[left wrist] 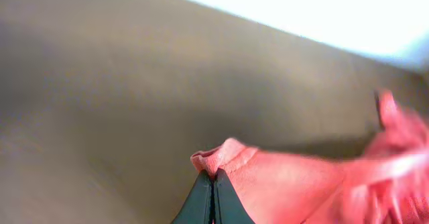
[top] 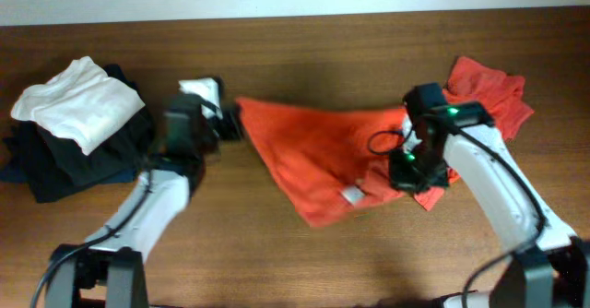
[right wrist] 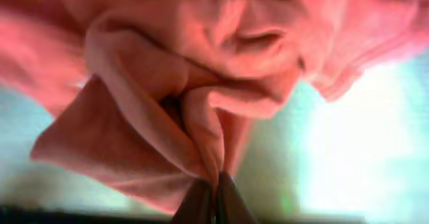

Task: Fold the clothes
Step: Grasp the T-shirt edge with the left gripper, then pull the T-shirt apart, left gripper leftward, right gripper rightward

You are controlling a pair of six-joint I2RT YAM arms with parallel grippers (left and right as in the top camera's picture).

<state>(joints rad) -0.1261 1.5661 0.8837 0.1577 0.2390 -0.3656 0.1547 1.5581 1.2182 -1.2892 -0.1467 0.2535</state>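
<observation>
Overhead view: the shirt is stretched across the counter between the two tools. It's basically a red-orange triangle, with its long edge running from one tool to the other.

The left tool is pinched shut on the shirt's corner. In the left wrist view the tips are pressed together, with a little rolled bit of hem poking out right above them. The rest of the fabric trails off to that tool's right, all blurry.

The right tool is clamped on a bunched-up wad of the shirt. Its wrist view is pretty much all fabric, with the folds gathered down into the closed tips. More of the shirt lies crumpled just past the right tool, on the side away from the left one. A small white tag shows on the cloth just beside the right tool, toward the left one.

To the left of the left tool, well apart from the shirt, a white garment lies on top of black garments.
</observation>
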